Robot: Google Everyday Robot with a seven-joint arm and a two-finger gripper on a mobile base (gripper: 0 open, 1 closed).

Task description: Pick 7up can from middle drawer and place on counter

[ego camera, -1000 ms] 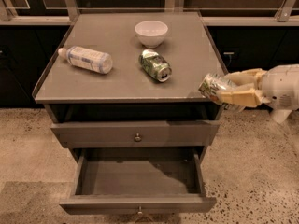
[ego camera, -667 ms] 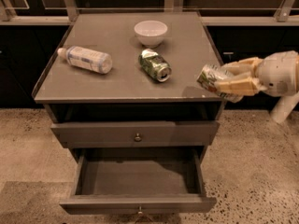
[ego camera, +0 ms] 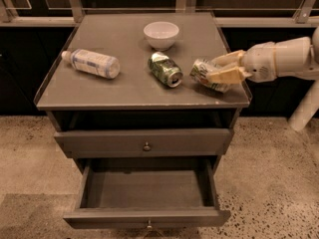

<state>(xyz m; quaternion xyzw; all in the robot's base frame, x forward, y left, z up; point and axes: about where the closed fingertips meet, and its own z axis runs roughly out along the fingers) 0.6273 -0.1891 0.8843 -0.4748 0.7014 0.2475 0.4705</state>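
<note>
Finding: the tool (ego camera: pixel 212 70) is at the right of the worktop (ego camera: pixel 124 91), reaching in from the right edge. Its two fingers are closed on the 7up can (ego camera: pixel 198 69). The can is held tilted, nearly on its side, low over the right-hand near part of the surface. Whether it already touches the surface cannot be told.

Surroundings: a dented green can (ego camera: pixel 166 69) lies just left of the held can. A white bowl (ego camera: pixel 161 35) stands further back, and a plastic bottle (ego camera: pixel 92 62) lies well to the left. The middle drawer (ego camera: pixel 144 189) stands open below and shows a bare floor.

Assessment: the step in hand is the placing, and the task appears nearly complete.

Recommendation: lower the can until it bears on the worktop before letting go. Keep it clear of the dented can and well inside the right rim. A can on its side may roll, so part the fingers slowly and draw back to the right without brushing it.
</note>
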